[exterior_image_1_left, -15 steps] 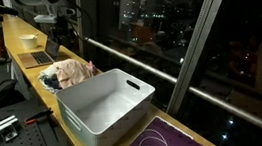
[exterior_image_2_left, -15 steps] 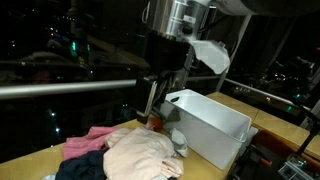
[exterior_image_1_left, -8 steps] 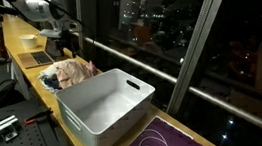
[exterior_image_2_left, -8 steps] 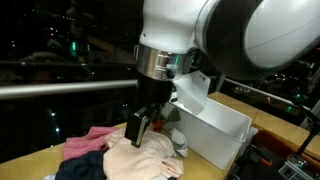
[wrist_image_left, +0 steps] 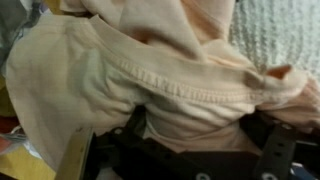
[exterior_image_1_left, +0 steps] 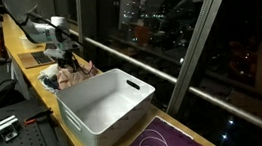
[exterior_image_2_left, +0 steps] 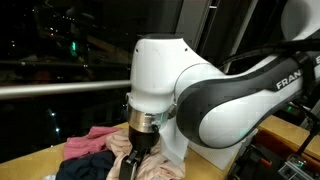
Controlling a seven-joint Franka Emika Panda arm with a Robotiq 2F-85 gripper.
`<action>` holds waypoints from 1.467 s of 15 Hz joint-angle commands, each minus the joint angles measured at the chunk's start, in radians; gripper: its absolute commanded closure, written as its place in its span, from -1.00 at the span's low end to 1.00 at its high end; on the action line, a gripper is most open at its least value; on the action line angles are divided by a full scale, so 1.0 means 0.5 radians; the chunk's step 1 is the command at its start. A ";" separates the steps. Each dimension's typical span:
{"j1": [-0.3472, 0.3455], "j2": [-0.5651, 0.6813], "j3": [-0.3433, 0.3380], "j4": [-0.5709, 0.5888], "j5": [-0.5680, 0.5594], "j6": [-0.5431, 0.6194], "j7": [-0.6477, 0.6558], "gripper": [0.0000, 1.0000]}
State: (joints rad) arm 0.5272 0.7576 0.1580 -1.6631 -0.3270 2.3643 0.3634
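Gripper (exterior_image_2_left: 132, 163): jaws spread wide, pressed into crumpled pale peach cotton garment (wrist_image_left: 150, 70); fabric bulging between black fingers (wrist_image_left: 272, 145), unclamped.

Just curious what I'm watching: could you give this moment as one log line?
hand: open, on pale peach fabric garment | beside: pink cloth, dark blue cloth | farther: white plastic bin
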 commanded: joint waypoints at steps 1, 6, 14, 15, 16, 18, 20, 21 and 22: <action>0.018 0.082 -0.049 0.048 0.018 0.046 -0.081 -0.35; 0.015 0.037 -0.053 0.010 0.029 0.038 -0.092 0.41; 0.030 -0.113 -0.103 -0.072 0.001 -0.068 -0.032 1.00; 0.030 -0.159 -0.116 -0.110 -0.009 -0.078 -0.019 0.99; 0.029 -0.211 -0.129 -0.146 -0.021 -0.094 -0.005 1.00; 0.019 -0.356 -0.159 -0.253 -0.047 -0.118 0.023 1.00; -0.003 -0.550 -0.191 -0.397 -0.070 -0.124 0.062 1.00; -0.010 -0.645 -0.211 -0.459 -0.090 -0.129 0.096 1.00; -0.019 -0.734 -0.228 -0.515 -0.115 -0.144 0.128 1.00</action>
State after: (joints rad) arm 0.5244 0.5634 0.0701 -1.7888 -0.3354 2.3205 0.3730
